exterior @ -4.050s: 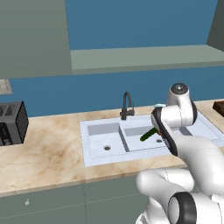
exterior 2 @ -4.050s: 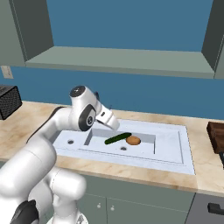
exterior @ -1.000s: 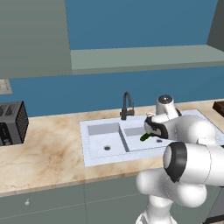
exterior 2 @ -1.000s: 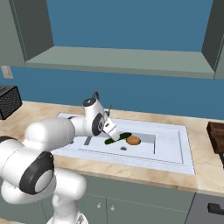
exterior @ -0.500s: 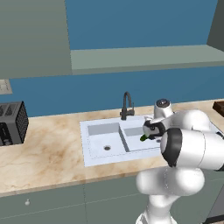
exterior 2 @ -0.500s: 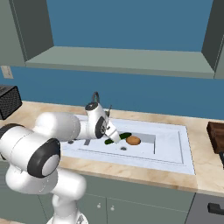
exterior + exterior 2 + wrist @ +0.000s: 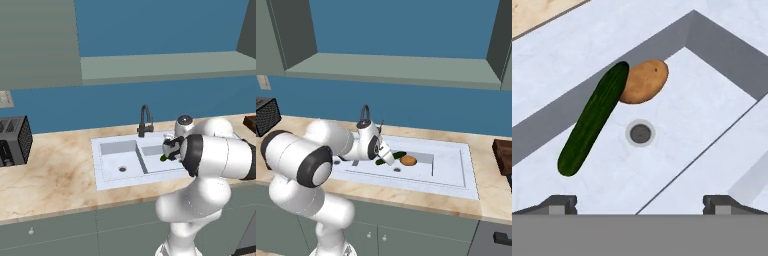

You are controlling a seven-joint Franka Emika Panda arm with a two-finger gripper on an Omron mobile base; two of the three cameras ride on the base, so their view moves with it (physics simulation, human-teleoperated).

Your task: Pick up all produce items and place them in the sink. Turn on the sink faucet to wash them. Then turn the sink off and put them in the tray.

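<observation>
Blue wall and grey-green cabinets are framing the marbled surface [image 7: 55,172], and I am working over the sink [image 7: 453,172] set into it. Its faucet [image 7: 145,120] is standing at the back rim, and the tray [image 7: 503,156] is sitting well off to my right on the surface.

Both produce items are lying in one basin of the sink, near its drain [image 7: 640,133]. My cucumber [image 7: 593,118] is lying flat on the basin floor, its far end touching the potato [image 7: 643,81].

My tool [image 7: 640,202] is hovering above the basin with its fingertips [image 7: 559,204] spread wide and nothing between them.

I am judging both items as firm and light. Should water run over them, the cucumber's smooth skin would likely get slippery, and being round it could roll under a poor pinch; I would close across its middle, square to its length. For the potato, lumpy and duller, I would take it across its narrower width.
</observation>
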